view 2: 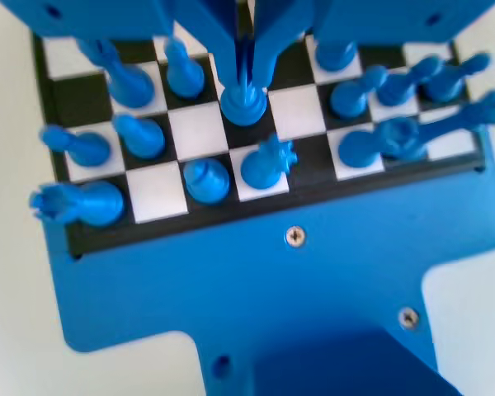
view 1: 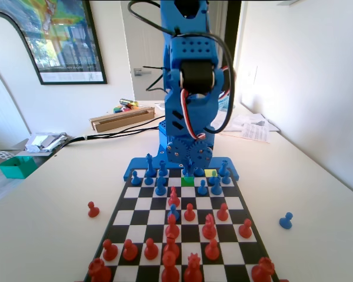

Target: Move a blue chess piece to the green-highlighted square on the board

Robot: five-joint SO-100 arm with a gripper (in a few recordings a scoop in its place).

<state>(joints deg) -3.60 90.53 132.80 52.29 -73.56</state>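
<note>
In the wrist view my gripper (view 2: pixel 245 78) hangs from the top edge with its jaws closed around the head of a blue chess piece (view 2: pixel 244 106). The piece is upright, with its base on or just above a dark square in the second row of the board (view 2: pixel 200 132). I cannot tell whether it touches. In the fixed view the gripper (view 1: pixel 189 171) reaches down at the far edge of the green-highlighted square (view 1: pixel 188 182), in the second row from the arm. A yellow square (view 1: pixel 210 173) lies one row further back, to the right.
Blue pieces (view 2: pixel 266 162) stand near the held piece, and more (view 1: pixel 160 188) stand further out on both sides of the green square. Red pieces (view 1: pixel 173 226) fill the near half. A blue pawn (view 1: pixel 286 220) and a red pawn (view 1: pixel 93 209) stand off the board. A green box (view 1: pixel 17 166) sits far left.
</note>
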